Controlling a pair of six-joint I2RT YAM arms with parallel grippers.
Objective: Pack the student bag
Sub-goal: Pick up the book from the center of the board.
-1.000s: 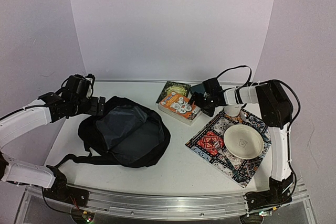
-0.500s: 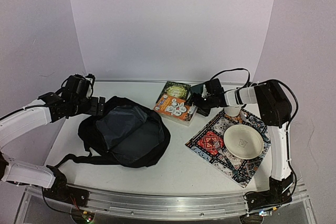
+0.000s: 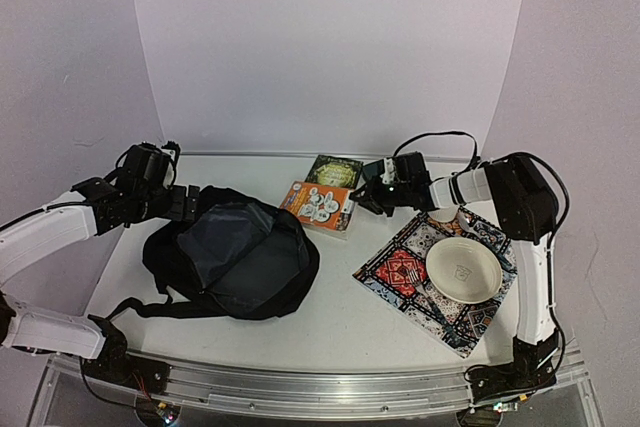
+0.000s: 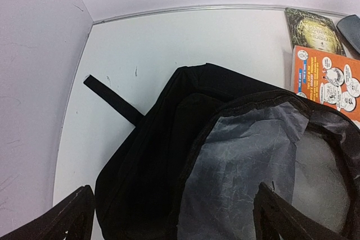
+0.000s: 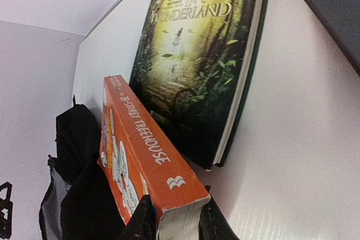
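Black fabric, soft: the student bag (image 3: 235,257) lies flat on the left half of the table (image 3: 330,317), mouth gaping, grey lining exposed, straps trailing toward the near edge. You can count nothing inside it.

Left tool (image 3: 190,202): at the bag's far left rim, jaws spread as wide as they go, no hold on anything you can see.

Orange book (image 3: 320,204): just beyond the bag's right rim. The right tool (image 5: 171,223) has closed on its far right corner, a finger on each cover, with the book tipped up on edge.

Green book (image 3: 335,169): flat on the table behind the orange one, untouched.

Patterned mat (image 3: 400,272) with a cream bowl (image 3: 464,269) on it: well to the right, untouched.

Progress, as you may judge it: early. One book gripped but not yet in the bag; the rest is left to pack.
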